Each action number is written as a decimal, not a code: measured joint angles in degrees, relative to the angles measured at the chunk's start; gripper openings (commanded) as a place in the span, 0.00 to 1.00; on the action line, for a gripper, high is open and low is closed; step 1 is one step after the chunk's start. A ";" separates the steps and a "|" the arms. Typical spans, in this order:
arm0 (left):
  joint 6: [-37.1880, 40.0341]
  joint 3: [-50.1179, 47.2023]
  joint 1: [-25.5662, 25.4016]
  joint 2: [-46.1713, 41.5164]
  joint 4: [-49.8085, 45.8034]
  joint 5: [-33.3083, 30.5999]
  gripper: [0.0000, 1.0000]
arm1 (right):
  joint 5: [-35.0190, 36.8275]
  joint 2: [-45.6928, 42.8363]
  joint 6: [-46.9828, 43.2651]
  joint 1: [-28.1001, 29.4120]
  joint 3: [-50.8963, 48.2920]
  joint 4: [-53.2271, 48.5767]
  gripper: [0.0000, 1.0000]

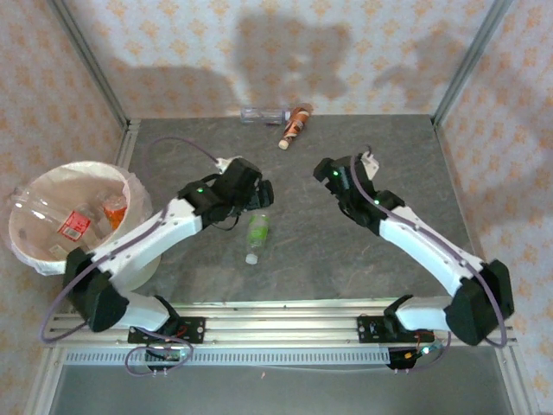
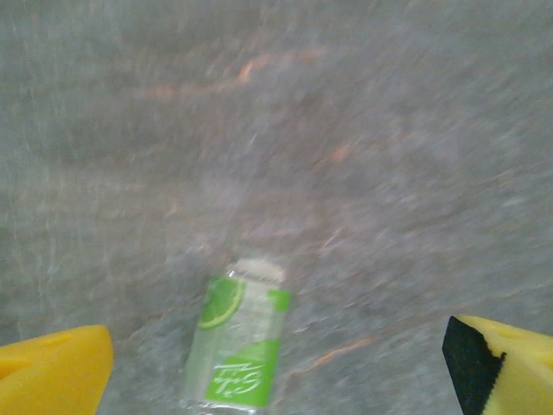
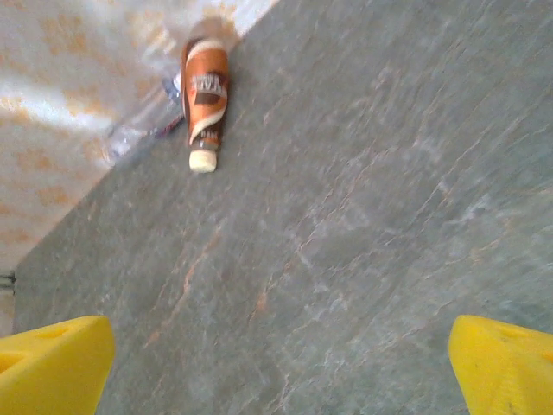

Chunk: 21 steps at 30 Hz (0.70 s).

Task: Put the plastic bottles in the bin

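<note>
Bottles lie loose on the table. Nearest the arms, a green-label bottle rests on its side just under the left pincer, whose jaws stand wide apart and empty, probably lined up to take it. The bin sits off the table's left edge, a short swing away. The right pincer is spread wide too, holding nothing, and faces bare table. Farthest off, the brown bottle and clear bottle lie together against the back wall, which crowds any approach.
</note>
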 measured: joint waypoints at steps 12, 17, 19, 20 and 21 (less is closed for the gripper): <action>3.21 1.44 -3.74 22.05 -3.30 3.91 1.00 | 2.25 -6.03 2.95 -0.04 -12.96 0.37 1.00; 4.33 2.93 -3.65 25.75 -3.08 3.87 0.83 | 2.67 -6.38 2.34 -0.04 -13.03 0.72 0.99; 4.94 3.89 -3.65 27.43 -2.84 3.63 0.74 | 2.84 -6.40 1.75 -0.04 -12.74 0.72 0.99; 5.05 4.11 -3.65 28.06 -2.60 3.50 0.73 | 3.08 -6.40 1.36 -0.04 -12.46 0.61 0.99; 5.22 4.13 -3.65 28.46 -2.23 3.48 0.72 | 3.13 -6.40 1.05 -0.04 -12.15 0.57 1.00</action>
